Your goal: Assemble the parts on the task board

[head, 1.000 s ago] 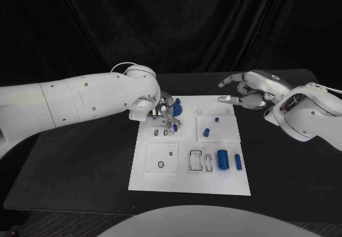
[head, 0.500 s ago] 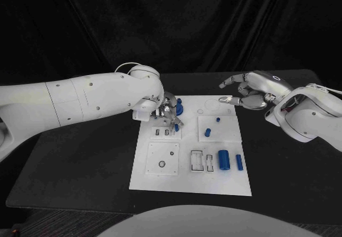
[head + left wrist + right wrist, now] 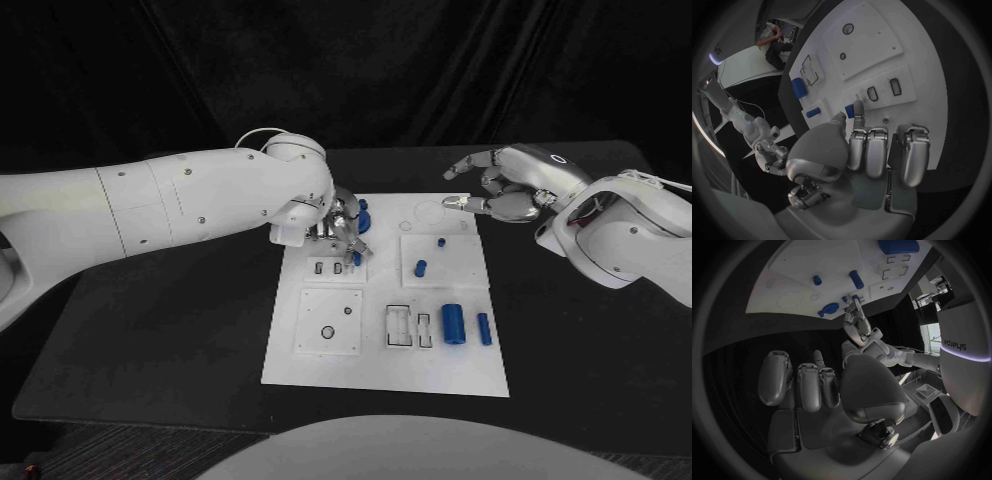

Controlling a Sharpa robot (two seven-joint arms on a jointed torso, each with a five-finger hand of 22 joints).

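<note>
So the left hand is down over the far-left part of the task board, fingers closed above a small blue part on the board surface, next to two little rectangular slots. The right hand hovers over the desk off the board's far-right corner, fingers loosely curled and holding nothing. A big blue cylinder and a slimmer blue peg lie toward the board's near right, and another blue peg lies mid-board.
</note>
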